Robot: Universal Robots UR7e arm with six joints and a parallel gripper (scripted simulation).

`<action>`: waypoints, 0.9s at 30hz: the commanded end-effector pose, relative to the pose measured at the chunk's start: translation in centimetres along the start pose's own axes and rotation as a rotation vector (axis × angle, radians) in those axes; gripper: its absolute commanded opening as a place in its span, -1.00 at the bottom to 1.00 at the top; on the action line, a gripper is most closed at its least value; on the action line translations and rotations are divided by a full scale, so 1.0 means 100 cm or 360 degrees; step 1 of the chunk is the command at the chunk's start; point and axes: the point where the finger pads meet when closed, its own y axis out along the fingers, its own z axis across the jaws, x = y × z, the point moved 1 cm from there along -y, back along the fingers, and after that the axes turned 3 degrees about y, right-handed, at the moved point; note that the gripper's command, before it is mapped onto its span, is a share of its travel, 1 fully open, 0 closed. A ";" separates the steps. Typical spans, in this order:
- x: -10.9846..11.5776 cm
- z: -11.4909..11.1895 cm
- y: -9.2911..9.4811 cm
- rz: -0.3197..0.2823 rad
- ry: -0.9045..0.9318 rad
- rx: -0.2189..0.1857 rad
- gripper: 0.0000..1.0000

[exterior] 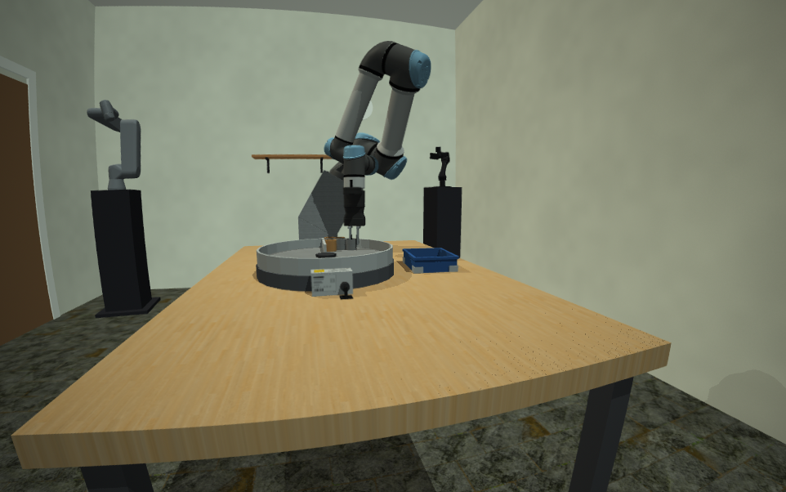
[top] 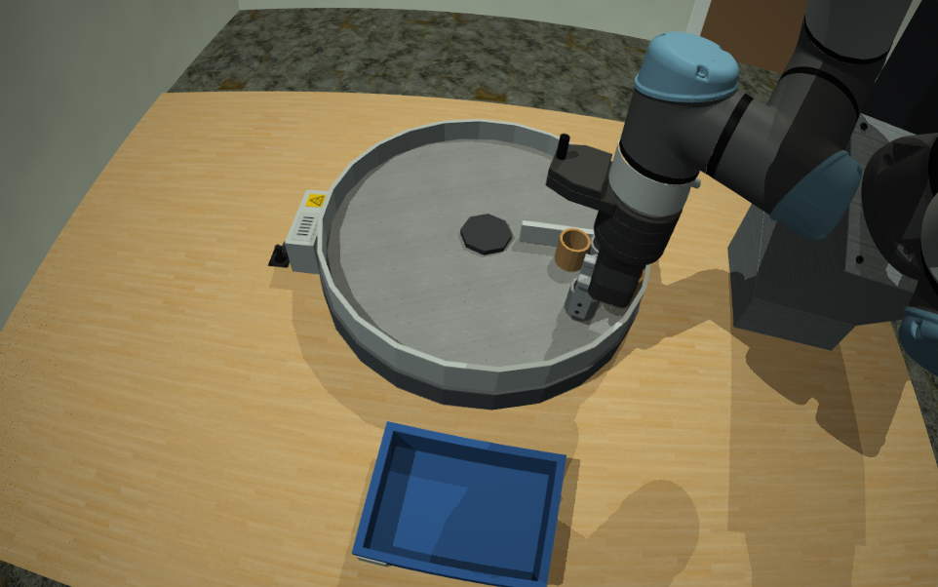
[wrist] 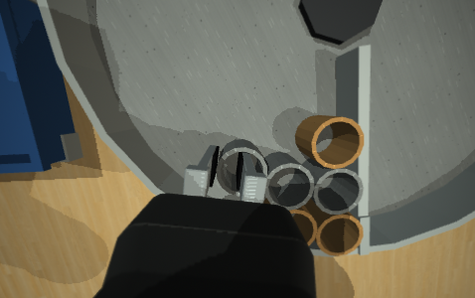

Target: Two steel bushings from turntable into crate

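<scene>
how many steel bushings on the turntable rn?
3 visible. One straddled by the gripper, one finger inside its bore; one touching it; one beside the divider bar. The gripper body could hide more.
</scene>
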 end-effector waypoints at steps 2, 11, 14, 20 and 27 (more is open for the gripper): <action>0.001 0.000 0.000 -0.0001 0.0002 0.0000 -0.10; 0.003 -0.001 0.000 -0.0001 0.0002 0.0000 -0.10; 0.003 -0.001 0.000 -0.0001 0.0002 0.0000 -0.10; 0.003 -0.001 0.000 -0.0001 0.0002 0.0000 -0.10; 0.002 -0.001 0.000 0.0001 0.0000 0.0000 -1.00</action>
